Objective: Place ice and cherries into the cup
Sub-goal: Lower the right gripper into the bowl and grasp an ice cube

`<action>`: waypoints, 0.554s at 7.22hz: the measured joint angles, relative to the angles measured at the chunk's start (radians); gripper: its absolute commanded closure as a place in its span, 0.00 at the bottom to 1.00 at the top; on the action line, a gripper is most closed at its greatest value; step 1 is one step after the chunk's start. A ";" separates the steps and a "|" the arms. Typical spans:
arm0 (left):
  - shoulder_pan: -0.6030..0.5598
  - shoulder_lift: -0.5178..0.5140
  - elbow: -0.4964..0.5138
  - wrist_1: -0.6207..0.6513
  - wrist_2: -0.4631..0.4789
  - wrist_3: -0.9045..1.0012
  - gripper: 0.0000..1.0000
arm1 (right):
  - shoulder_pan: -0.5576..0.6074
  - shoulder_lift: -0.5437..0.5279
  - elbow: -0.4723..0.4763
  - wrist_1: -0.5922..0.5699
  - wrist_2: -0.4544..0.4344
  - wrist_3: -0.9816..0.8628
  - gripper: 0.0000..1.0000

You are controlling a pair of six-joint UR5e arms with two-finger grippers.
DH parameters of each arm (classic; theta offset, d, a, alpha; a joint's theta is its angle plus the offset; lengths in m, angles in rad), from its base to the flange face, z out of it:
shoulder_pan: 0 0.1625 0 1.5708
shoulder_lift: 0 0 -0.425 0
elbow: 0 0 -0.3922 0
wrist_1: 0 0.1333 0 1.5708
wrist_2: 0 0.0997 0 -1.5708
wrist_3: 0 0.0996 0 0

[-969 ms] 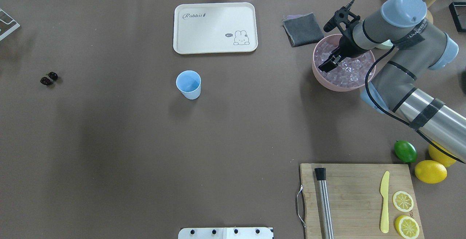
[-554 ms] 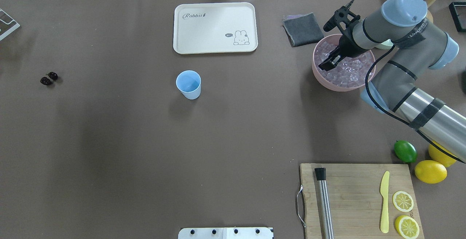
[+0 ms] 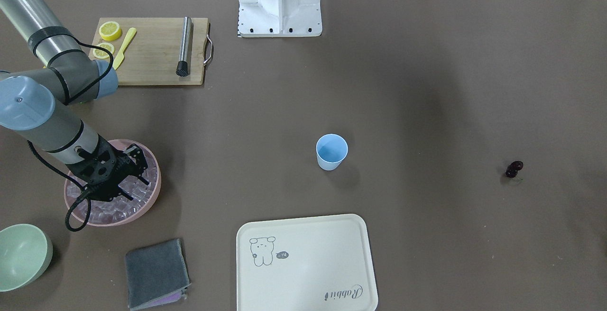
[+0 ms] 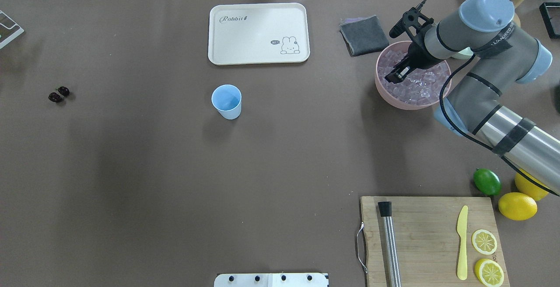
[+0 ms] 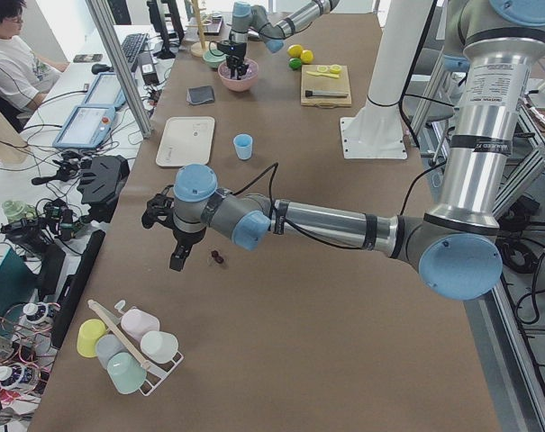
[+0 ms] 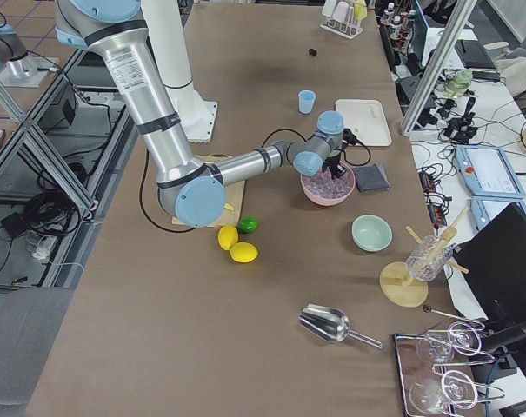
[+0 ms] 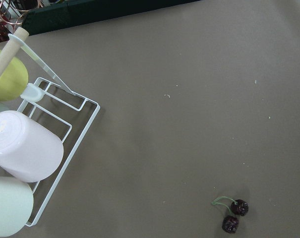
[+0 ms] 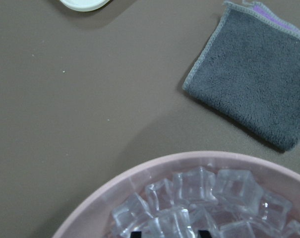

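The ice (image 4: 415, 86) fills the pink bowl (image 4: 379, 89), which sits by the counter's far edge, towards its right end. The right gripper (image 4: 393, 76) is down among the cubes at the bowl's left side. Its jaws are drawing in, with a cube between them. In the wrist view only the very ends of the fingertips (image 8: 136, 232) show, with ice between, so it looks to be closing on a cube, though it isn't clamped yet.

The cup (image 4: 226, 102) stands upright and empty near the middle of the counter, somewhat closer to the far edge and well apart from the bowl. The cherries (image 4: 58, 94) lie close to the left edge. The left gripper (image 5: 178, 257) hangs just beside them (seen only from the side, so I cannot tell how far open it is).

I take this as the first pick of ice, with nothing in the cup yet. The next move would be a straight lift clear of the bowl's rim, a carry leftward along the counter and a release right over the cup's mouth, low enough that the slippery cube doesn't bounce out.
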 measured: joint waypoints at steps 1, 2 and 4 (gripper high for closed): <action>0.000 0.002 0.002 -0.006 0.000 0.000 0.02 | 0.000 0.000 0.001 0.000 0.000 0.000 0.60; 0.001 0.005 0.004 -0.019 0.000 -0.008 0.02 | 0.000 0.000 0.004 0.000 0.000 0.001 0.62; 0.003 0.010 0.004 -0.050 0.000 -0.044 0.02 | 0.004 -0.002 0.007 0.000 0.015 0.003 0.73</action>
